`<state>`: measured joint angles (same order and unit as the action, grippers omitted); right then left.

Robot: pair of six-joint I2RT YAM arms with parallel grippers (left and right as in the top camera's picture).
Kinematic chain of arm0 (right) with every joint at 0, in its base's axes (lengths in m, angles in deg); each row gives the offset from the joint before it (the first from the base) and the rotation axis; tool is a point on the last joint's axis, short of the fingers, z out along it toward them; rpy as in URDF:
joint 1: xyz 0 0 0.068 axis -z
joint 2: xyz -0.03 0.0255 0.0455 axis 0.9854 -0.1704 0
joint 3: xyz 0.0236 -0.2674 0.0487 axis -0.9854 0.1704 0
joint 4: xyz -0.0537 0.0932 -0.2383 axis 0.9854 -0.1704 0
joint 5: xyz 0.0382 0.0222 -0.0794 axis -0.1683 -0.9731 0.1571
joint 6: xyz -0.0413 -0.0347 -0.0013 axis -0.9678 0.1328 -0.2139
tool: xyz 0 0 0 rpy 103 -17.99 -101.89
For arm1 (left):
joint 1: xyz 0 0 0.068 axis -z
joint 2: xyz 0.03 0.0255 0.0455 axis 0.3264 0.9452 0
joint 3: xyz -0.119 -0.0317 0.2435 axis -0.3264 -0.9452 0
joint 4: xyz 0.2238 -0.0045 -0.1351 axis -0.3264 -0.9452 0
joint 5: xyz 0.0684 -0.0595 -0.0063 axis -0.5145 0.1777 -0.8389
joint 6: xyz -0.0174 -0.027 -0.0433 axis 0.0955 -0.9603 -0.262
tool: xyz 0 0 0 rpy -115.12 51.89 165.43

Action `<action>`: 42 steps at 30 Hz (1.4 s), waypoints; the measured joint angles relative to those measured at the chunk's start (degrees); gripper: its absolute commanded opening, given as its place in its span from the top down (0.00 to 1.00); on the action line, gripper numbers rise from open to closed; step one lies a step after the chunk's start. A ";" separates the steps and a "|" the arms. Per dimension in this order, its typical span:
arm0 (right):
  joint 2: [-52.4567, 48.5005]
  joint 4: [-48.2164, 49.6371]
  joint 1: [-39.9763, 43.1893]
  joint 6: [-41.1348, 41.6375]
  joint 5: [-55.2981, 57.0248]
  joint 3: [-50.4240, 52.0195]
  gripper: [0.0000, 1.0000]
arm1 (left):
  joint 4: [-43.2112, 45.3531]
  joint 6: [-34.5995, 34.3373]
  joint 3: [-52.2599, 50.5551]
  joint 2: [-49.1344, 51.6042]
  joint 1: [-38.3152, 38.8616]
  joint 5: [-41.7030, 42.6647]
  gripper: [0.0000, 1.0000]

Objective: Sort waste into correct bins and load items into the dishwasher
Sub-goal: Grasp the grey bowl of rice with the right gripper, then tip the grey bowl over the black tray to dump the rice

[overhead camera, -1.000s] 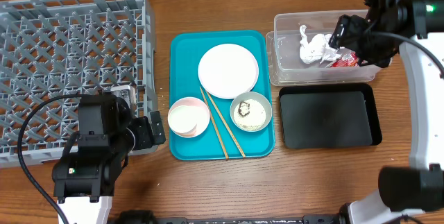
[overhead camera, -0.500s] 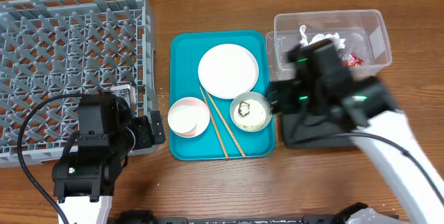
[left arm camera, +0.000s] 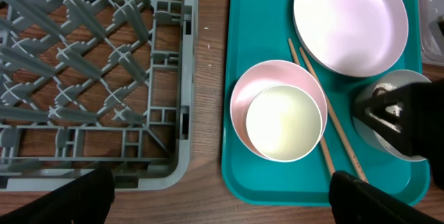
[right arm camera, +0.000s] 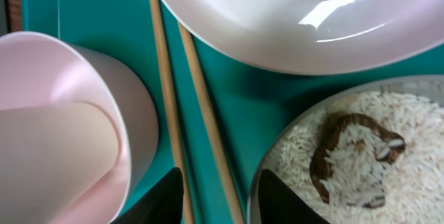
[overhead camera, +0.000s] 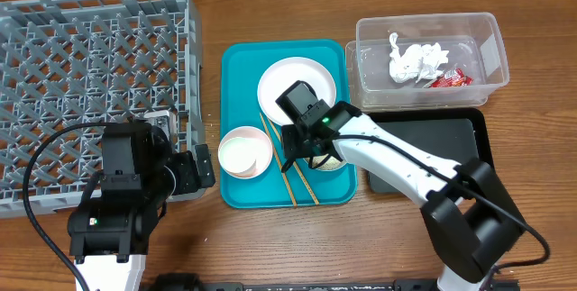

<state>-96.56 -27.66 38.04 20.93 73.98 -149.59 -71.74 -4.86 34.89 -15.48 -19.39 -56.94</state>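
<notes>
The wooden chopsticks (right arm camera: 201, 92) lie on the teal tray between the pink bowl (right arm camera: 132, 113) and the pale grey-green bowl (right arm camera: 277, 148). My right gripper (right arm camera: 225, 200) is low over them, jaws apart, one chopstick in the gap and the other beside the left finger. Rice (right arm camera: 388, 168) with a brown bit (right arm camera: 333, 148) fills the grey-green bowl. A white cup (left arm camera: 284, 123) sits inside the pink bowl (left arm camera: 239, 99). The white plate (overhead camera: 311, 75) is behind them. My left gripper (left arm camera: 222, 203) is wide open and holds nothing. It is near the dish rack (overhead camera: 90, 75) corner.
The clear tub (overhead camera: 491, 48) at the back right holds the white tissue (overhead camera: 415, 61) and the red wrapper (overhead camera: 448, 79). The black tray (overhead camera: 451, 142) lies in front of it, under my right arm. The teal tray (overhead camera: 239, 84) sits mid-table.
My right arm swung from above the clear tub leftward and down to the teal tray, and its jaws narrowed near the rim of the grey-green bowl. The left arm has not moved.
</notes>
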 measured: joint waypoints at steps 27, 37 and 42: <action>3.98 -16.74 3.21 2.21 6.45 -7.87 0.96 | -0.17 0.00 0.00 0.00 0.00 0.00 0.00; 7.28 -17.53 25.92 -10.36 -15.58 -6.14 0.96 | -0.17 0.00 0.00 0.00 0.00 0.00 0.00; 7.28 -14.10 36.13 -19.34 -30.73 2.51 0.96 | -0.17 0.00 0.00 0.00 0.00 0.00 0.00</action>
<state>-89.28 -41.76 74.17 1.59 43.25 -147.08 -71.91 -4.86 34.89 -15.48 -19.39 -56.94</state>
